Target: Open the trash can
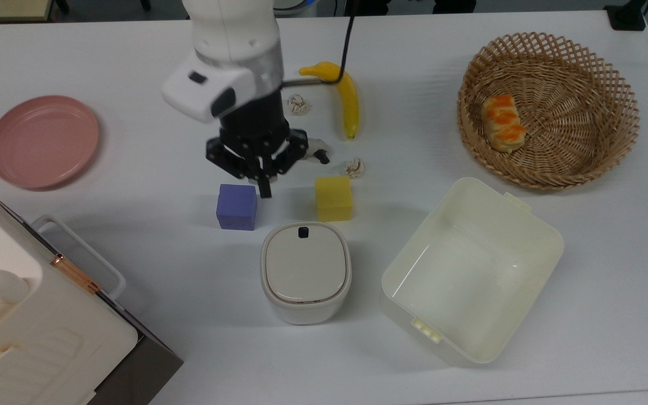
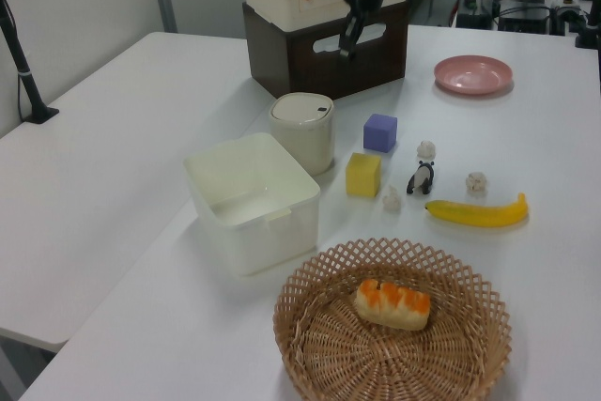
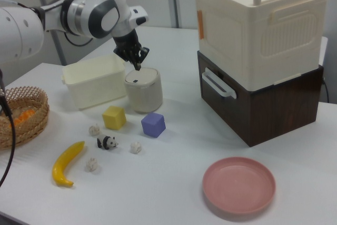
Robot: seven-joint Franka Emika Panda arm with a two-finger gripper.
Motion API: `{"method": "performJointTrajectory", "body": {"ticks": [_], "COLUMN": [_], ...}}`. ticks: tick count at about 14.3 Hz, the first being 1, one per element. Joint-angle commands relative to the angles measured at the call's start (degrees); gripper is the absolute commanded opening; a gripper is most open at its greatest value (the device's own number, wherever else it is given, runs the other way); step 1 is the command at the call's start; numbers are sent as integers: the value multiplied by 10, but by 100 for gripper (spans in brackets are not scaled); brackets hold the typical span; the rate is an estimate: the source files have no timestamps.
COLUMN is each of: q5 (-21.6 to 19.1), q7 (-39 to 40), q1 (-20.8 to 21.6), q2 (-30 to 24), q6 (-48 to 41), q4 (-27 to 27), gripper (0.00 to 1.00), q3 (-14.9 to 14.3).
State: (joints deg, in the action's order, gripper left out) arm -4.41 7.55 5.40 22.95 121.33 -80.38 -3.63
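White plastic trash can (image 1: 305,279) stands on the white table (image 1: 149,140), lid (image 1: 305,266) closed, small black button (image 1: 303,232) at the lid's edge facing the cubes. In the top view it sits just below the gap between the purple cube (image 1: 237,206) and the yellow cube (image 1: 333,198), with the cream tub (image 1: 472,269) near on the top view's right and the big white box with a handle (image 1: 26,315) on the top view's left.

Gripper (image 1: 264,188) hangs in the air above the table, fingers pressed together into one narrow tip, holding nothing. In the top view the tip appears just beside the purple cube's upper right corner, apart from the trash can. In the right view the gripper (image 3: 138,66) is above the lid (image 3: 141,76), not touching. In the left view the gripper (image 2: 348,48) is well above the trash can (image 2: 302,131).

Also on the table: banana (image 1: 343,95), toy panda (image 3: 107,142), pink plate (image 1: 41,140), basket (image 1: 549,109) holding a pastry (image 1: 503,123).
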Motion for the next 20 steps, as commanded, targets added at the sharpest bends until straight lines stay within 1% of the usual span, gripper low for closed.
{"method": "performJointTrajectory", "body": {"ticks": [1,3,7,8,10,11,17,20], "q5": [-9,-13,-9,-10,-25,-32,-31,-31], "q7": [-1,-1,-1,-1,-2,-1,0,1], "q1": [22,29,30,29,29,29,30,33], "q2": [17,28,53,57,64,68,72,85], "q6": [53,68,71,80,131,139,140,140], "q4": [-4,-5,-2,-2,-6,-7,-8,-11], "gripper": [0,0,0,0,0,0,0,0], "q3": [-5,-5,-5,-5,-5,-5,-5,-5]}}
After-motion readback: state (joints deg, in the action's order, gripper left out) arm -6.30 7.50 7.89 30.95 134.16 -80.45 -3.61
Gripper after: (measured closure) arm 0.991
